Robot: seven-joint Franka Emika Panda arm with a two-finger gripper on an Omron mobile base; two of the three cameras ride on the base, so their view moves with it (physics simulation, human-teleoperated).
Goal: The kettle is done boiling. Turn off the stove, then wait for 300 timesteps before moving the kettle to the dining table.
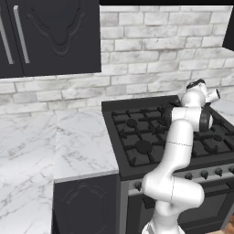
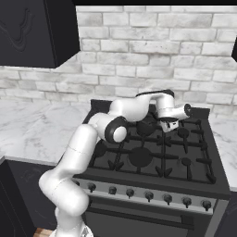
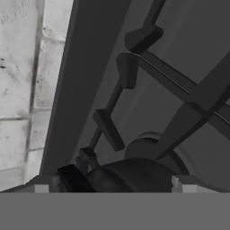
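One gripper, jaws spread wide (nothing held), hovers over stove rear burners; kettle sits directly below, w/ handle close.

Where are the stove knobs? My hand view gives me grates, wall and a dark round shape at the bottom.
Observer: The knobs sit in a row along the front strip of the stove, on the near side. The gripper hangs over the rear grates.
Operator: Is that dark shape what I must move?
Observer: Probably the kettle: a dark round body on a rear burner beside the gripper, partly behind the arm.
Operator: What's left of the stove?
Observer: A marble counter.
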